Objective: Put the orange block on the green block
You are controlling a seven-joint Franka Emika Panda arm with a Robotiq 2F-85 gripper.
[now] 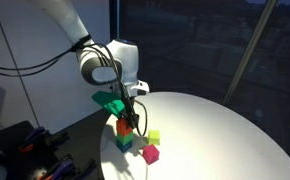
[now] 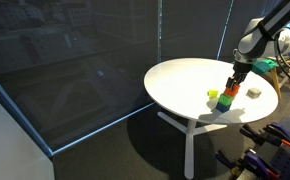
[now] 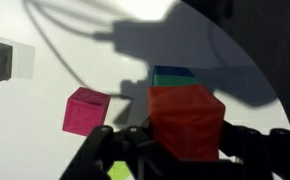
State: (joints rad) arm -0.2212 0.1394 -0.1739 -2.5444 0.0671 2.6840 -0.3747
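- We see the gripper [image 3: 185, 142] closed on the orange block [image 3: 186, 120], with a jaw pressed against each of two opposite side faces.
- The orange block sits directly above the green block [image 1: 123, 142] in an exterior view. In the wrist view only strips of green [image 3: 173, 76] and blue show past its far edge. The two look to be touching now.
- We judge the orange block to be light and rigid, with smooth flat faces that could slip under a weak squeeze.
- The best hold looks like the one we have: mid-height on parallel sides, leaving the bottom face free to seat.
- The magenta block [image 3: 85, 110] lies near on the white table [image 3: 45, 130], and the yellow-green block [image 1: 153, 136] is close by, so we should watch both on release.
- The green block's top is small, so we judge that an off-centre release could tip the stack.
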